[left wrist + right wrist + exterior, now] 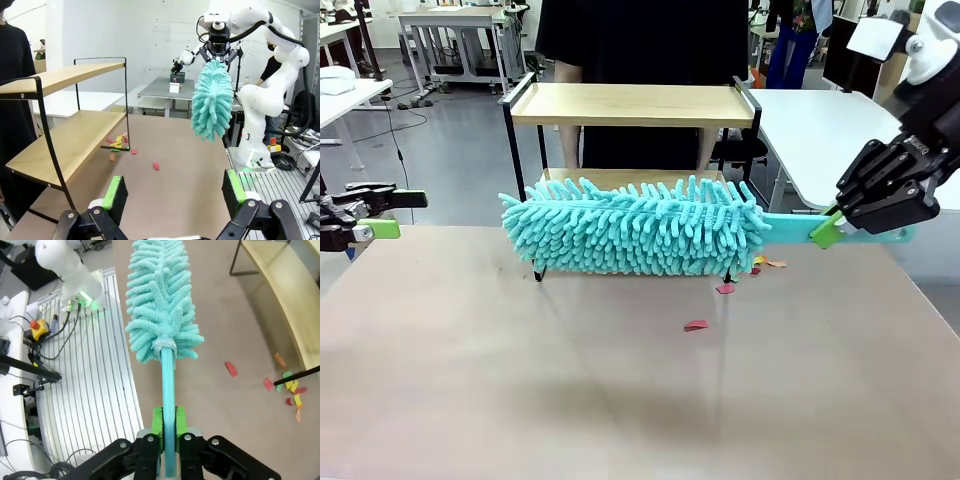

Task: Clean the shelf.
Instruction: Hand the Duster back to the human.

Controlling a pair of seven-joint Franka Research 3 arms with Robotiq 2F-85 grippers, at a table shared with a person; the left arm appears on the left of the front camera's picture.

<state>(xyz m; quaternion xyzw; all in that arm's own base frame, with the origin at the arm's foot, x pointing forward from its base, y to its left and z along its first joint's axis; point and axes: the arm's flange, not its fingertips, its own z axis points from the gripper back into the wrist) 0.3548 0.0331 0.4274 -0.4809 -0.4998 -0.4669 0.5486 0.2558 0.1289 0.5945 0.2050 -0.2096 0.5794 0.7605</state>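
Teal duster (635, 228) across shelf (634, 105) front, paper scraps (697, 325) below.

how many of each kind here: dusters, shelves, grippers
duster: 1
shelf: 1
grippers: 2, left gripper and right gripper
total: 4

Beyond the beige table (620, 400), white tables (830, 130) stand to the far right and far left on a grey floor (450, 160). A plain white wall (150, 40) shows behind a distant grey table (165, 90).
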